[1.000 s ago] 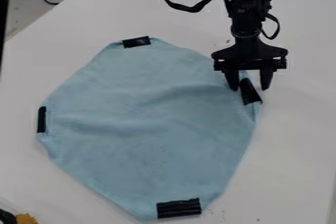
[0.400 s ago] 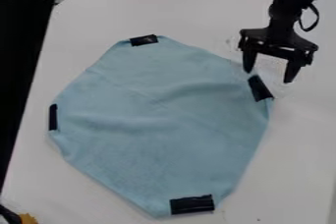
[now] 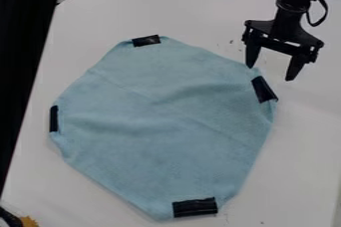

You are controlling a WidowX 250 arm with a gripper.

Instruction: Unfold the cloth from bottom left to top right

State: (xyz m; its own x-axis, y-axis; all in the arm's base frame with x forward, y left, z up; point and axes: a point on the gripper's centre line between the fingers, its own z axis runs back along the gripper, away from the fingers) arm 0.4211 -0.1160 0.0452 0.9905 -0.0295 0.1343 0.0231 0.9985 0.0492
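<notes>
Arm (image 3: pixel 291 16) shifted up-right from cloth (image 3: pixel 160 121); jaws spread, empty. Cloth nearly flat on bench (image 3: pixel 309 151), probably light, floppy, wrinkles easily; any regrip best at right-hand black tape (image 3: pixel 264 89).

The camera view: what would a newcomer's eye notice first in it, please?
Probably the light blue cloth, spread nearly flat over the middle of the white table, with a strip of black tape near each of its four corners. Next would likely come the black gripper at the upper right, its two fingers open and pointing down, just above the tape at the cloth's right corner.
</notes>
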